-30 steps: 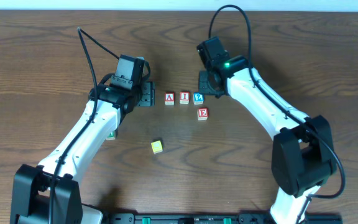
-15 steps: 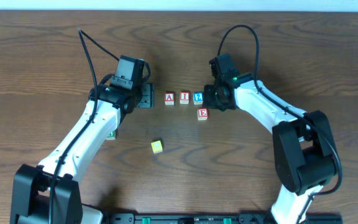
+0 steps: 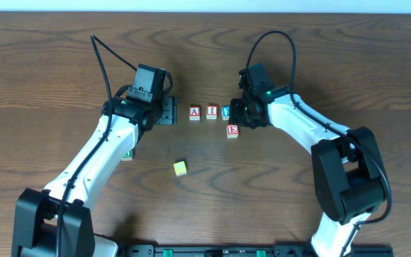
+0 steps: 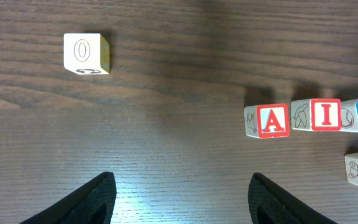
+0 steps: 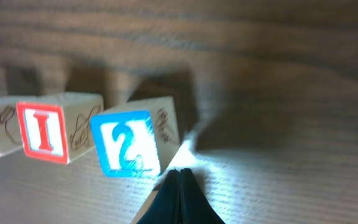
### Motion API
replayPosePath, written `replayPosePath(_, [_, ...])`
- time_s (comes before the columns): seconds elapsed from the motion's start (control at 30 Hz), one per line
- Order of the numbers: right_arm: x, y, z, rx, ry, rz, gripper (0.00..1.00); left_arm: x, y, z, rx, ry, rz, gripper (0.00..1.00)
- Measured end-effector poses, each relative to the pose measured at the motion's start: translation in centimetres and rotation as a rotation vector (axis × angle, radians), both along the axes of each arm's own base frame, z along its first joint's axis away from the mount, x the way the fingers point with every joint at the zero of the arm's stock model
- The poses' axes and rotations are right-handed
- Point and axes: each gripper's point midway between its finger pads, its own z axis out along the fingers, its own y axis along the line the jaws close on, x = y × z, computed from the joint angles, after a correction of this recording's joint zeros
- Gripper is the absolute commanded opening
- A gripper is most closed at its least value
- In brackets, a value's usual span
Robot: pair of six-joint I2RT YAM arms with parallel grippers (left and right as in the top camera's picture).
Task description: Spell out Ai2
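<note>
Three letter blocks stand in a row at mid-table: a red A block (image 3: 195,112), a red I block (image 3: 211,112) and a blue 2 block (image 3: 226,111). In the right wrist view the 2 block (image 5: 129,144) is tilted and sits next to the I block (image 5: 51,134). My right gripper (image 5: 179,177) is shut and empty, its tip touching the 2 block's lower right corner; it also shows in the overhead view (image 3: 238,114). My left gripper (image 4: 179,190) is open and empty, left of the A block (image 4: 272,120).
A red E block (image 3: 232,130) lies just below the 2 block, under the right arm. A yellow block (image 3: 180,168) lies toward the front. A green-marked block (image 3: 127,153) peeks out beside the left arm. A 0 block (image 4: 87,53) shows in the left wrist view.
My right gripper came down from behind the row to the right side of the 2 block and now touches it. The left arm has not moved.
</note>
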Motion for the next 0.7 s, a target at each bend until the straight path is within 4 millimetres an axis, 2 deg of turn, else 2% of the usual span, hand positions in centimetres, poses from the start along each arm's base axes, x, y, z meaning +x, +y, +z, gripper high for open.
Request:
replayPosePath(0.4, [-4.3,0.1,-0.8,-0.025,0.163,0.038,0.01,0.0,0.0,0.0,0.001,0.001,0.0,0.7])
replayPosePath(0.7, [-7.5,4.5,-0.2,0.085,0.221,0.199,0.02,0.0,0.0,0.0,0.0,0.001,0.001,0.7])
